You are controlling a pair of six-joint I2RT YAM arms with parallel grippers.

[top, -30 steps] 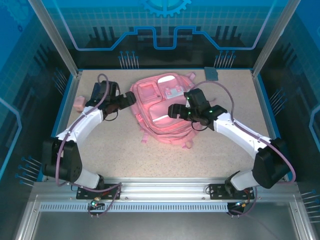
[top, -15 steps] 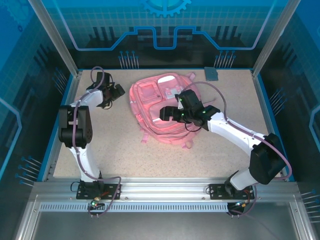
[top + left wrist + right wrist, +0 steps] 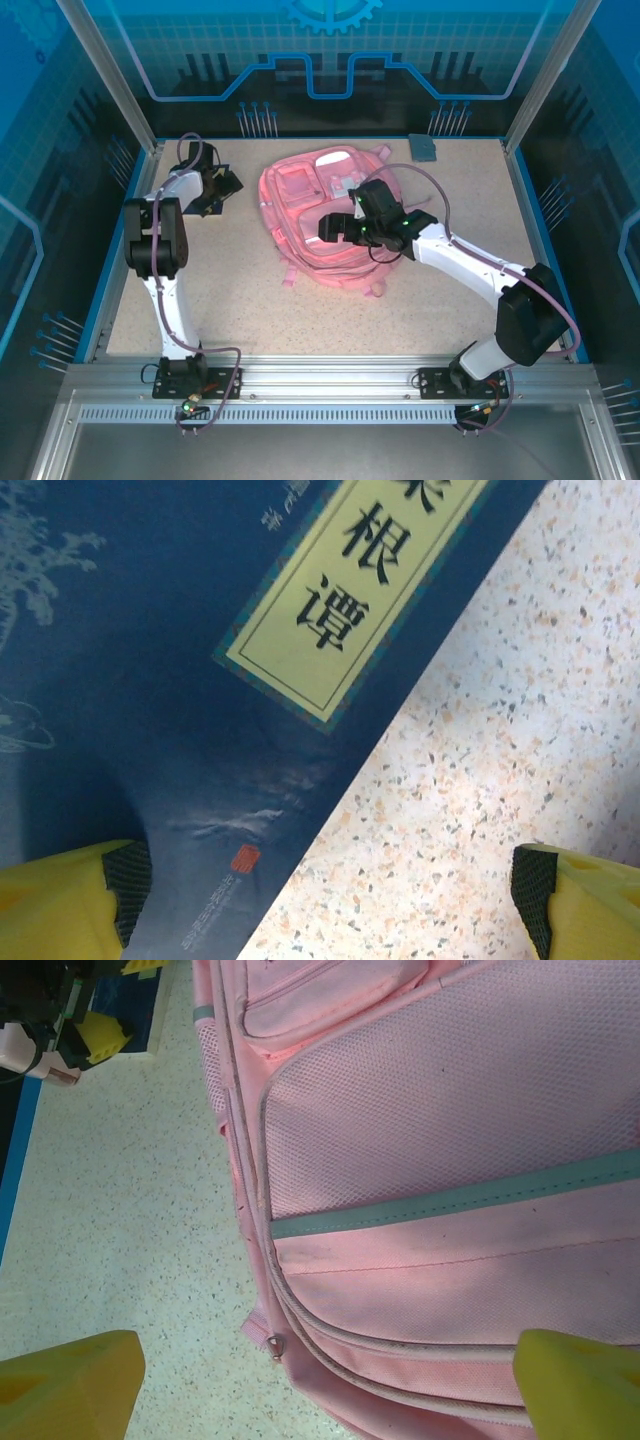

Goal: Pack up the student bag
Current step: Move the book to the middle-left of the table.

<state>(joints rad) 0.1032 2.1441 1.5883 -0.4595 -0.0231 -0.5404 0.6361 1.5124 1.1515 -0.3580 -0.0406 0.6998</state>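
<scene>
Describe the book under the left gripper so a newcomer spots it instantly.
Left of the pink backpack, at the table's far left corner, the left gripper hangs open over a book lying flat. Its dark blue cover and pale yellow label of black Chinese characters set it apart from the backpack.

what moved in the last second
The left gripper pulled back from the student bag toward the far-left corner and now hangs open over a blue book. The right gripper edged left over the bag, open. The bag stayed put.
</scene>
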